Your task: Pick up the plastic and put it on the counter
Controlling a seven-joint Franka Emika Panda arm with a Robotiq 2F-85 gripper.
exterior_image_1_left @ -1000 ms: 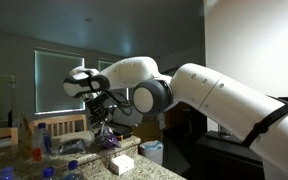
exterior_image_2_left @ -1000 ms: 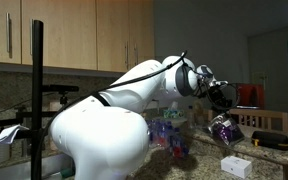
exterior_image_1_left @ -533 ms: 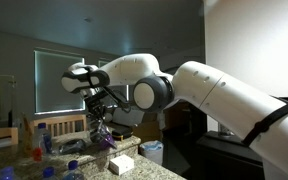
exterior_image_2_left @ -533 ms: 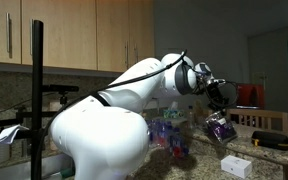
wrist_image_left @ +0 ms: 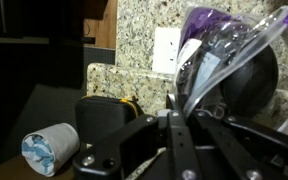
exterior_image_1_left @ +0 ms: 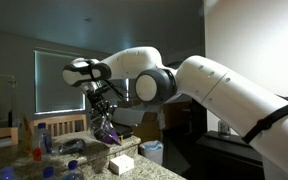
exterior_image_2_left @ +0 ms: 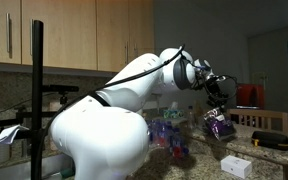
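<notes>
My gripper [exterior_image_1_left: 99, 101] is shut on a clear and purple plastic bag [exterior_image_1_left: 107, 130], which hangs below it above the granite counter [exterior_image_1_left: 84, 168]. In an exterior view the gripper [exterior_image_2_left: 219, 96] holds the same bag [exterior_image_2_left: 220, 123] in the air. In the wrist view the fingers [wrist_image_left: 174, 108] pinch the bag's clear edge, and the purple part [wrist_image_left: 229, 35] fills the upper right.
A white box [exterior_image_1_left: 122, 162] lies on the counter below the bag; it also shows in an exterior view [exterior_image_2_left: 235, 166]. Plastic bottles [exterior_image_1_left: 42, 138] and blue items stand at the back. The wrist view shows a white outlet [wrist_image_left: 167, 50] and a small wastebasket [wrist_image_left: 50, 150].
The gripper has lifted the bag a little higher and shifted it sideways above the counter. The grip has not changed.
</notes>
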